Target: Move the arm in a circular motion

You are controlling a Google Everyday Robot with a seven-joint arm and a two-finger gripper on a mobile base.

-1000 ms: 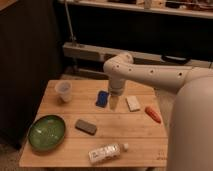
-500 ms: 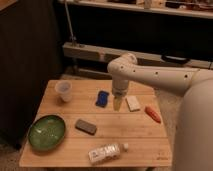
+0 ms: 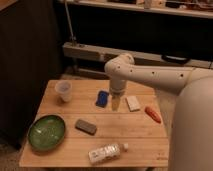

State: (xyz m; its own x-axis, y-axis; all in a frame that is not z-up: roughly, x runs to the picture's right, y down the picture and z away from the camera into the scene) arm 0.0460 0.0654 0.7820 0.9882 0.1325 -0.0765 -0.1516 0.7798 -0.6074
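The arm (image 3: 150,76), white, smooth and tubular, reaches in from the right over the wooden table (image 3: 135,137). It bends at a rounded joint (image 3: 119,67) and points straight down. Its narrow pale tip, the gripper (image 3: 116,103), hangs well above the table between a blue object (image 3: 102,98) and a small white block (image 3: 133,103). It holds nothing that I can see.
On the table stand a clear plastic cup (image 3: 64,90) at the back left and a green bowl (image 3: 46,132) at the front left. A grey block (image 3: 86,126), a lying bottle (image 3: 106,152) and an orange-red object (image 3: 153,114) are also there. Dark shelving stands behind.
The arm's tip swung a little to the right, then came back left. The objects on the table have not moved.
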